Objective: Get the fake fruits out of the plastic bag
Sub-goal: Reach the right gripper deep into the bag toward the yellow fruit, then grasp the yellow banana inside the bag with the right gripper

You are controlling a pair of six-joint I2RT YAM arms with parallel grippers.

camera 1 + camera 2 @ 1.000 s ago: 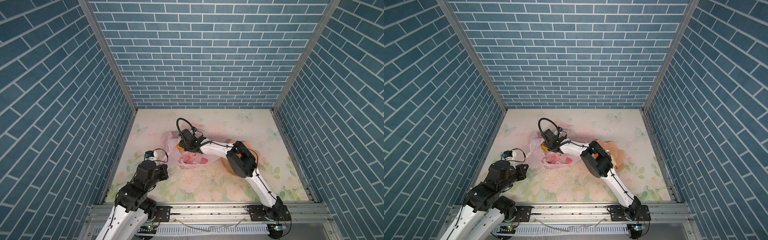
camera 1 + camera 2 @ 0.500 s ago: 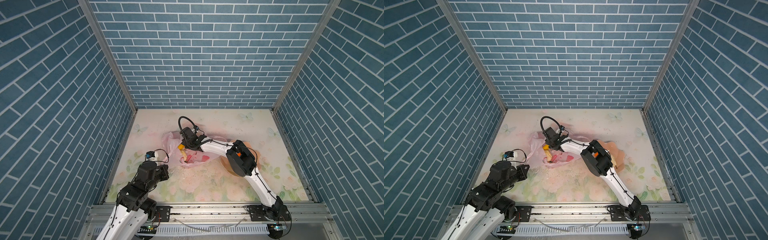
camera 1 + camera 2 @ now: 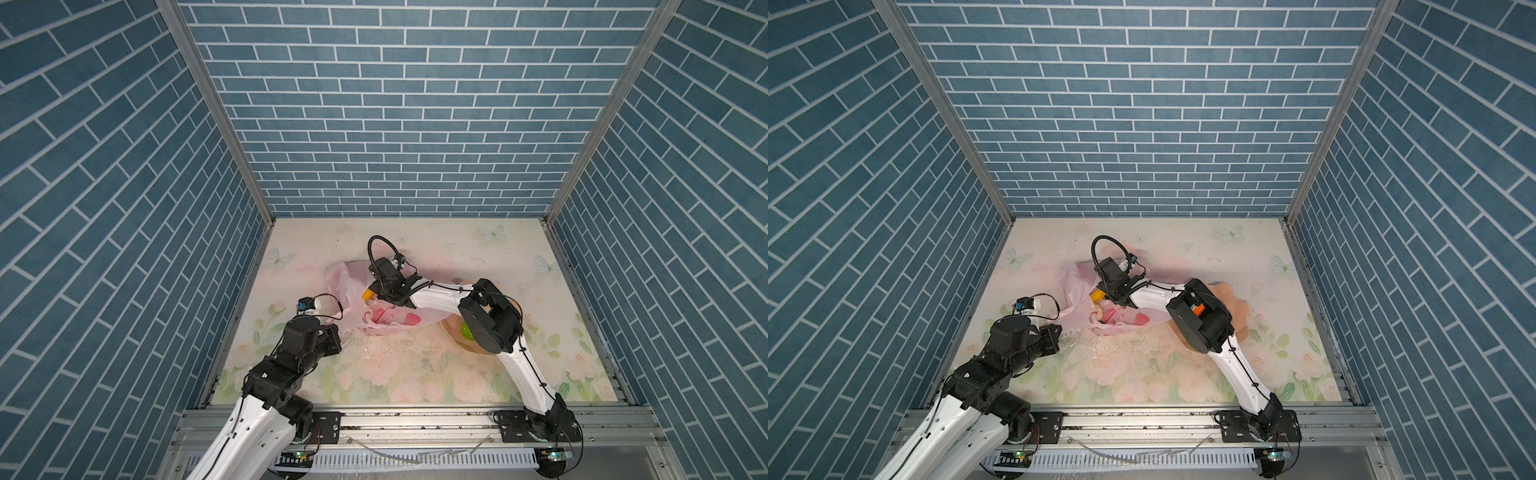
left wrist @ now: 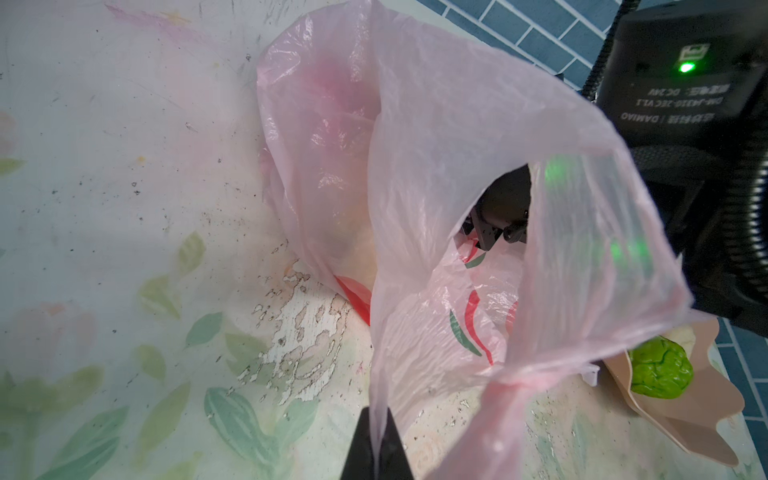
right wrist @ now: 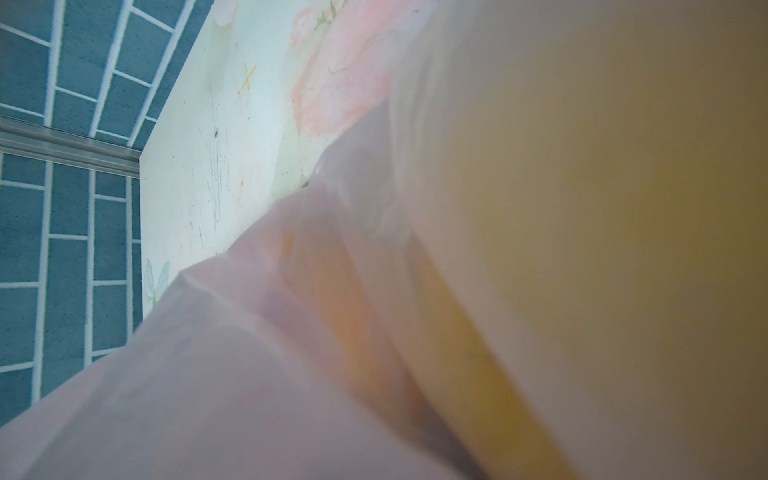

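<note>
On the right of the table, a peach bowl [image 3: 1239, 309] sits mostly under the right arm's elbow [image 3: 490, 320]. It blocks the bowl in both top views. A green ball [image 4: 660, 368] lies in the bowl, already out of the bag. Pink film hangs across both wrist views and hides much of what is inside the bag.

The table [image 3: 395, 374] has a pale floral print, scuffed and speckled, with a worn patch [image 4: 299, 328] just beside the bag. Blue brick walls [image 3: 395, 124] close it in on three sides.

The bag [image 3: 353, 291] lies left of centre. It is thin, crinkled, see-through pink with red and green print. One handle is pulled taut toward the left gripper [image 4: 376, 440], whose jaws are pinched together on the film. The right gripper [image 4: 498, 237] is down inside the bag's mouth. A yellow fruit [image 3: 368, 294] shows right at its tip, still within the bag. I cannot tell whether the jaws are clamped on it. From the right wrist it is only a yellow blur.
</note>
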